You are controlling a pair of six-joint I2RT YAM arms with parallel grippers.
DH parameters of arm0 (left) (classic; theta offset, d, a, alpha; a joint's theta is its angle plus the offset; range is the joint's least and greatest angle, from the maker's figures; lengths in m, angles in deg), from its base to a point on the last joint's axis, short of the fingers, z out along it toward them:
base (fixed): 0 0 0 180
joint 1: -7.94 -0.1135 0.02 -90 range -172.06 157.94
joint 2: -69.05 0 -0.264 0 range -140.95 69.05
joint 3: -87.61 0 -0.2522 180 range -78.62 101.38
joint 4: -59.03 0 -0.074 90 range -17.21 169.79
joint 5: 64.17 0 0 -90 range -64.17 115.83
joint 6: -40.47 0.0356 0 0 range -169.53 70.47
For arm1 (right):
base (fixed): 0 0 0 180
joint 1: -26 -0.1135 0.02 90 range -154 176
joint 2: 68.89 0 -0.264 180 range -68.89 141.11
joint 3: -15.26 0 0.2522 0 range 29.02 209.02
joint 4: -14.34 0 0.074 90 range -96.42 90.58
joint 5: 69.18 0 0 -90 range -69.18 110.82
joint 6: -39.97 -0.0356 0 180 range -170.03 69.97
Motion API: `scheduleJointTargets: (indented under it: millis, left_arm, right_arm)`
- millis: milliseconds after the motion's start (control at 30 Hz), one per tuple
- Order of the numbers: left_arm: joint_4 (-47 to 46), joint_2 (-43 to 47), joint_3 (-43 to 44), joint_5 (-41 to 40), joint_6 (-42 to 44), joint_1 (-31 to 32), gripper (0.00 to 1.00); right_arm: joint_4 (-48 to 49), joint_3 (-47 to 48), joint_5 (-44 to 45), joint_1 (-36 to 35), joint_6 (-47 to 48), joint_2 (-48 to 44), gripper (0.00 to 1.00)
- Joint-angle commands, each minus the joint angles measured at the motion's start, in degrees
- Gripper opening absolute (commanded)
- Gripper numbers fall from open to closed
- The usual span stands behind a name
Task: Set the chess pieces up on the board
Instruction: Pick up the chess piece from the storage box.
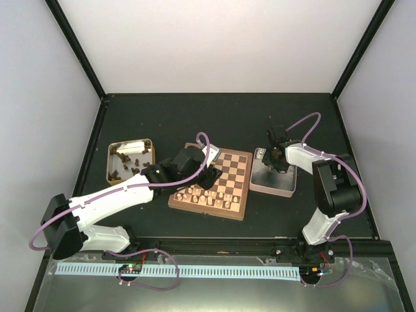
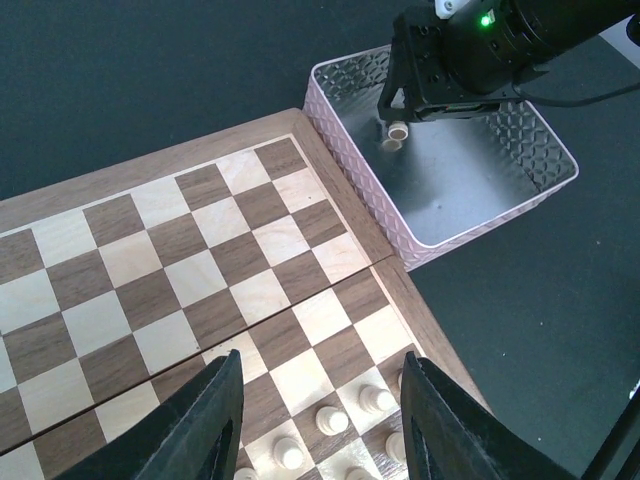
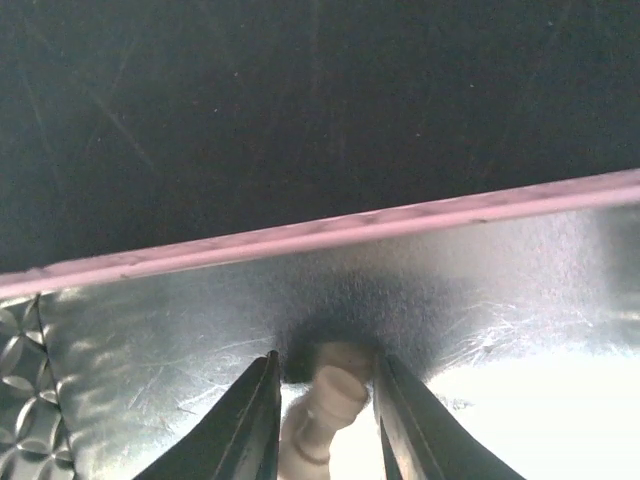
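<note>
Pale chessmen (image 1: 207, 198) are standing on the near rows of the chessboard (image 1: 237, 170). The left tool (image 2: 320, 358) is hovering low above them, spread wide and holding nothing, its arm reaching in over the board's left edge. Toward the surface's right edge, the right arm is bending down into the pink tin (image 2: 350, 180), its tool (image 3: 327, 365) pinching narrowly on one tilted pale chessman (image 3: 330, 395). This looks like the fetching step. Next, the piece needs lifting clear of the rim and carrying to a free square.
</note>
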Motion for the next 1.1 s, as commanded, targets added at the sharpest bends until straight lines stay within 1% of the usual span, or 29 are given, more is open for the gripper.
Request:
scheduleJointTargets:
  millis: [0, 67, 167, 267, 433, 667, 833, 1067]
  left_arm:
    - [-1.83, 1.07, -0.4, 0.63, 0.09, -0.56, 0.45]
    - [-1.94, 0.93, -0.36, 0.8, -0.04, -0.65, 0.45]
    - [-2.11, 0.6, -0.32, 1.16, -0.04, -0.74, 0.45]
    - [-2.22, 0.36, -0.27, 1.4, -0.06, -0.78, 0.45]
    - [-2.18, -0.08, -0.21, 1.87, -0.08, -1.07, 0.45]
    - [-2.25, -0.3, -0.12, 2.31, -0.23, -1.13, 0.45]
    - [-2.14, -0.48, -0.06, 2.49, -0.25, -1.25, 0.45]
    - [-2.11, -0.57, 0.12, 2.56, -0.37, -1.27, 0.46]
  right_arm:
    - [-2.28, 1.52, 1.44, 0.31, 2.3, 0.46, 0.26]
    - [-3.61, 1.69, 1.42, 0.33, 3.31, 0.44, 0.27]
    - [-5.63, 1.57, 1.96, 0.28, 4.45, 0.08, 0.36]
    - [-6.71, 0.74, 2.05, 0.2, 5.16, -0.78, 0.39]
    - [-7.79, -1.04, -0.24, -0.32, 5.47, -2.44, 0.37]
    - [-6.41, -2.65, -2.47, -0.65, 6.35, -2.33, 0.28]
    - [-6.69, -2.85, -2.3, -1.29, 6.86, -2.73, 0.33]
    - [-7.18, -3.72, -1.56, -1.74, 6.44, -3.65, 0.29]
